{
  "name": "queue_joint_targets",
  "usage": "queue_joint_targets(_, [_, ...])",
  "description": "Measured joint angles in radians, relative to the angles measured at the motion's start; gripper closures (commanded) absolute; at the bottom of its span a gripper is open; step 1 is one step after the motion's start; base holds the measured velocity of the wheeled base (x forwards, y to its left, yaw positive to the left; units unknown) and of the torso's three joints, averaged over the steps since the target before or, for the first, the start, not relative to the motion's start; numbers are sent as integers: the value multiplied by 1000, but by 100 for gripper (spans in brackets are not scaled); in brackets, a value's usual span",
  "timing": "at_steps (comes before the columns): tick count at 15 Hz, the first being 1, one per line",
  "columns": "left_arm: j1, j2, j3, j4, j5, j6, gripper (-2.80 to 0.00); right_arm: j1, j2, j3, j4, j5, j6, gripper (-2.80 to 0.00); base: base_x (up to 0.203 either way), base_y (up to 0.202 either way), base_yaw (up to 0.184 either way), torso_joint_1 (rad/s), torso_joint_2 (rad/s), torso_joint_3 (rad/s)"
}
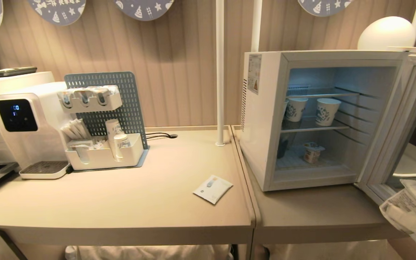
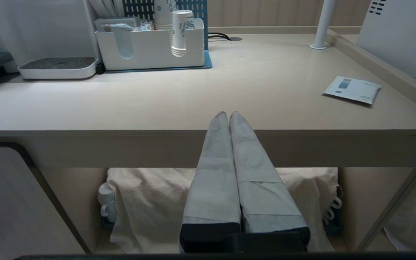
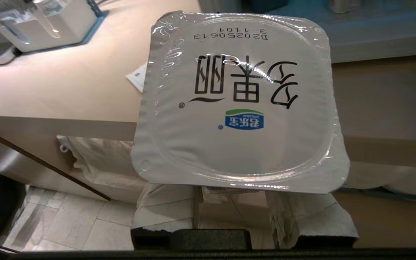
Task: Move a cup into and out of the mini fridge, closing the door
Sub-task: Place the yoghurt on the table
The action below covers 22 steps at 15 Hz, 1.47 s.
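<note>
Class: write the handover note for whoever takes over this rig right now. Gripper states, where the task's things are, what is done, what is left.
Left gripper: shut, empty, moving at the table's front edge.
Right gripper: shut on a foil-lidded cup, in front of the table, in front of the open door's lower part.
Mini fridge: open; two paper cups on the middle shelf, one sealed cup on the bottom.
Done: door open, cup in the gripper.
Left: finish moving the cup, close the door.

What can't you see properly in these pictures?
- Right gripper: in the right wrist view, the yogurt cup's foil lid hides its fingertips.
- Fridge door: cut off by the head view's right edge.
- Small cup on the fridge floor: label too small to read.
</note>
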Motion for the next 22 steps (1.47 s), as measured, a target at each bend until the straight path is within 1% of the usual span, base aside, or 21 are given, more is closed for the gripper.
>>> queue_joint_targets(2, [0,0,0,0,0,0,0,11,9,2,-1,3,3,0,0,86,-1,2,6,2])
queue_joint_targets(3, [0,0,0,0,0,0,0,23,18,3,-1,3,17,0,0,0,0,0,0,0])
queue_joint_targets(6, [0,0,0,0,0,0,0,83,69,3,-5,-2,90,0,0,0,0,0,0,0])
queue_joint_targets(8, [0,0,0,0,-1,0,0,110,125,3,-51,-12,136,0,0,0,0,0,0,0])
queue_joint_targets(10, [-1,0,0,0,-1,0,0,119,168,5,-104,-17,143,0,0,0,0,0,0,0])
queue_joint_targets(16, [2,0,0,-1,-1,0,0,135,225,7,-106,-18,148,0,0,14,-2,0,0,1])
queue_joint_targets(20, [0,0,0,0,0,0,0,146,244,6,-110,-17,153,0,0,186,-3,0,5,4])
queue_joint_targets(22, [0,0,0,0,0,0,0,154,254,7,-136,-18,153,0,0,189,-2,2,5,3])
